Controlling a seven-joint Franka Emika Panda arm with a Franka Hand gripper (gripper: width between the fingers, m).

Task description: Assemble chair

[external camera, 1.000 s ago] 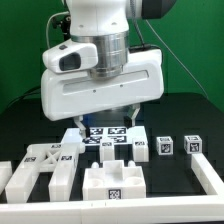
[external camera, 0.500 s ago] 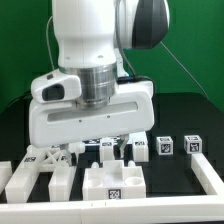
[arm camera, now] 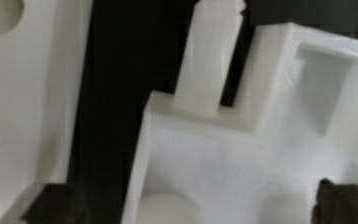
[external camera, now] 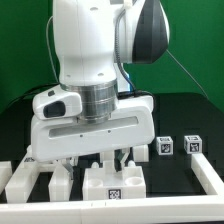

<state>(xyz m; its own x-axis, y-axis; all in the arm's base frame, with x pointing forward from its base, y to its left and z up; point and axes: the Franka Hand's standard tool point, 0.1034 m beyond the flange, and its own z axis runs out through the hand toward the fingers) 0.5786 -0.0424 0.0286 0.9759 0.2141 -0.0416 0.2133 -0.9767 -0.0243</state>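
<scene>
Assembly barely begun, I judge: gripper (external camera: 112,160) hangs low, jaws wide and clamping nothing, slotted chair piece (arm camera: 211,160) between them, frame (external camera: 30,172) and tagged blocks (external camera: 165,147) loose to either side.

White tagged chair pieces (external camera: 112,184) lying separate.

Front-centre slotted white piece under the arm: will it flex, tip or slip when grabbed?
The slotted piece looks thick-walled, so it is probably stiff. It sits low on a broad base, so a push should slide it, not tip it. The smooth white plastic may slip when gripped.
</scene>
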